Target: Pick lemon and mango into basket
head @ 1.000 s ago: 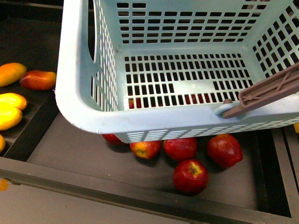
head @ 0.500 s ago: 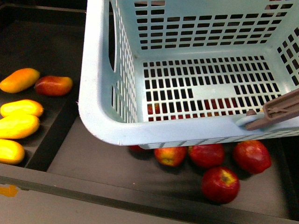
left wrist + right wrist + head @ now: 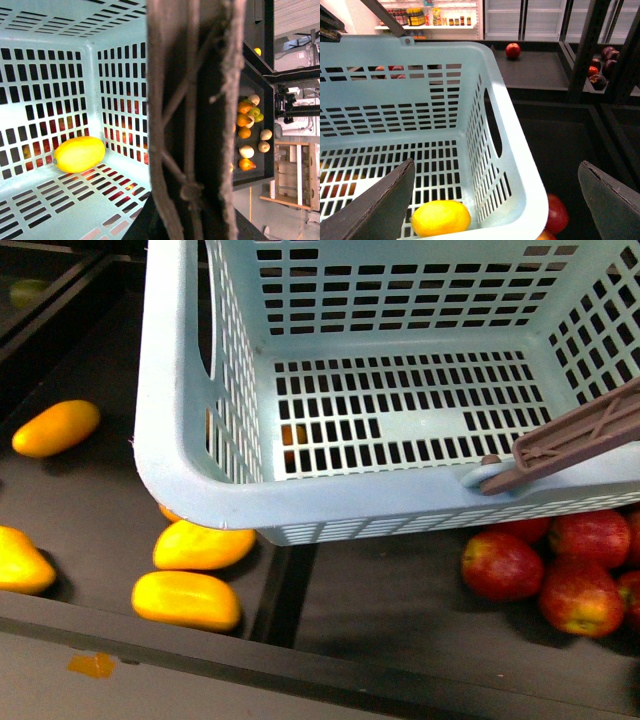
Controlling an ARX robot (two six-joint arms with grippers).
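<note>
The aqua basket point(image 3: 180, 470) hangs over the fruit shelf and fills the upper front view, my left gripper's brown fingers point(image 3: 580, 445) at the right. My left gripper point(image 3: 192, 210) is shut on the basket's rim and blocks the middle of the left wrist view. The lemon point(image 3: 79, 154) lies on the basket's slotted floor by a wall; the right wrist view shows the lemon point(image 3: 440, 218) too. My right gripper point(image 3: 497, 205) is open above the basket's corner rim point(image 3: 510, 150), holding nothing. Mangoes point(image 3: 204, 545) point(image 3: 186, 600) point(image 3: 56, 428) lie on the dark shelf below the basket's left corner.
Red apples point(image 3: 500, 565) cluster in the compartment at the lower right, past a raised divider point(image 3: 285, 590). Another mango point(image 3: 20, 562) lies at the left edge. One apple point(image 3: 557, 212) sits just beyond the basket's corner. A front ledge point(image 3: 300, 660) borders the shelf.
The basket has shifted left over the shelf. The apples that lay under it now lie at the right, and the mangoes now lie under its left corner.
</note>
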